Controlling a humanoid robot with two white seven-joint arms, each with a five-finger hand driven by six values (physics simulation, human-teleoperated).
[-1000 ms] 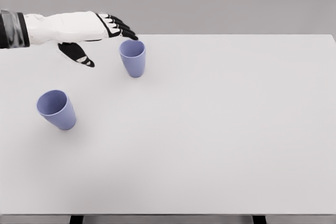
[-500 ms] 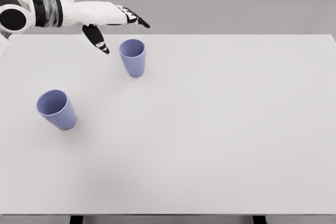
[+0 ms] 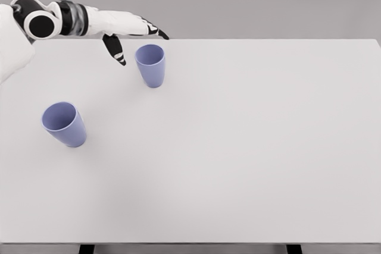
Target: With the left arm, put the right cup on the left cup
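Head view. Left robot hand [image 3: 128, 31] sits at the far left of the white rectangular desk [image 3: 250, 147], fingers spread and relaxed, thumb hanging down, nothing held. Over the last second the arm has swung: the forearm has moved further right into the picture, the elbow joint now shows at the picture's left edge, and the hand has lifted slightly and rotated. Fingertips now point past the rim rather than over it.

Right-hand lavender plastic cup [image 3: 150, 65], upright and open end up, stands just beside the hand, below and slightly to the left of the fingertips, apart from them. No contact visible. It has not shifted across the three pictures.

Left-hand lavender plastic cup [image 3: 63, 124], also upright, stands well below the hand, nearer the robot. Unmoved as well.

Reading: the hand looks to be re-orienting for a side grasp rather than closing yet. Grasp not yet made; lift, carry and stacking all remain.

Count:
- cups: two, same colour and shape
- robot hands in view: one, the left
- desks: one

Right arm: not in view.
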